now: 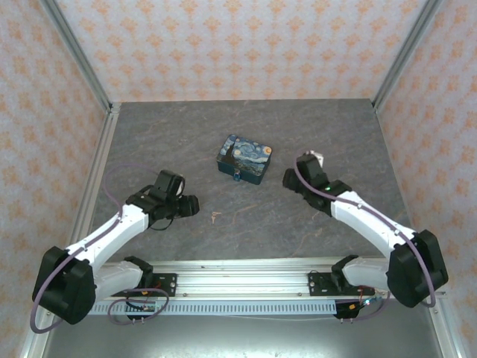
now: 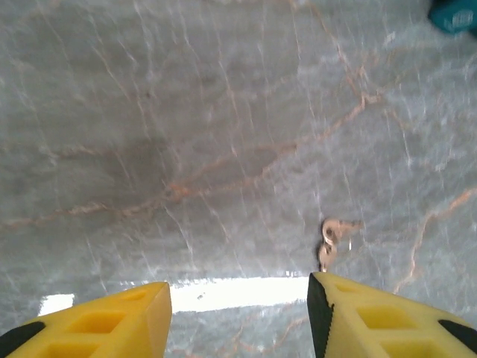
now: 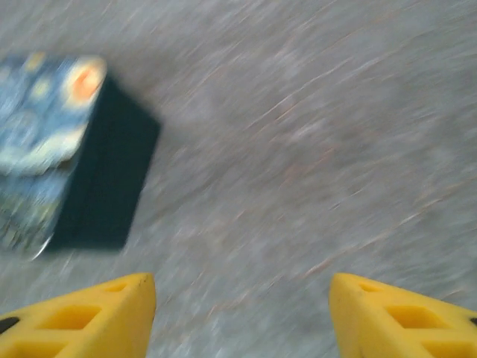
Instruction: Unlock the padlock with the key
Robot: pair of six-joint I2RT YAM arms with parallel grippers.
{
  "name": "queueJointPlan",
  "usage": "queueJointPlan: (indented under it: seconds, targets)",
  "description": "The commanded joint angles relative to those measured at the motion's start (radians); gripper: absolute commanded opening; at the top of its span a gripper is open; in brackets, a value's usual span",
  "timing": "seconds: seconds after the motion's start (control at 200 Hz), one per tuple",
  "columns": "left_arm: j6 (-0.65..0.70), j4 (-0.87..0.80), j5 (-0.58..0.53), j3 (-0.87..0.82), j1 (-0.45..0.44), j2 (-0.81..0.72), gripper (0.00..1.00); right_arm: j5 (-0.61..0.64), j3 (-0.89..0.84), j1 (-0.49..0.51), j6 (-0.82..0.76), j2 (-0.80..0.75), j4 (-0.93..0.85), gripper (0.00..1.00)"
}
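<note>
Key (image 2: 330, 239), thin tan-brown metal, lay flat on grey marbled bench (image 2: 149, 112) just beyond spread left pincer (image 2: 238, 298); tiny blue metal padlock (image 1: 237, 177) hung farther off, left of spread right pincer (image 3: 242, 298). Flat key might skid from closing fingers.

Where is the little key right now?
The key lies on the table near the middle of the top view, just right of the left hand and nearer the arms than the painted box.

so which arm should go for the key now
Left, probably. The key lies just ahead of the open left gripper; the right gripper sits by the box, farther from it.
</note>
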Motion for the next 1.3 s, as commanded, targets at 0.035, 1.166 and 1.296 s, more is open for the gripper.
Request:
queueJointPlan:
  seconds: [0.035,1.166,1.296]
  targets:
    - [0.068,-0.012,0.014,-0.004,-0.062,-0.046,0.54,-0.059,-0.034,0.09,0.075,0.051,-0.008,0.57]
    - [0.306,-0.122,-0.231,0.354,-0.328,0.553,0.4,0.1,-0.12,0.144,0.16,-0.054,-0.06,0.58]
    - [0.295,-0.103,-0.244,0.341,-0.328,0.557,0.4,0.103,-0.127,0.143,0.164,-0.058,-0.06,0.58]
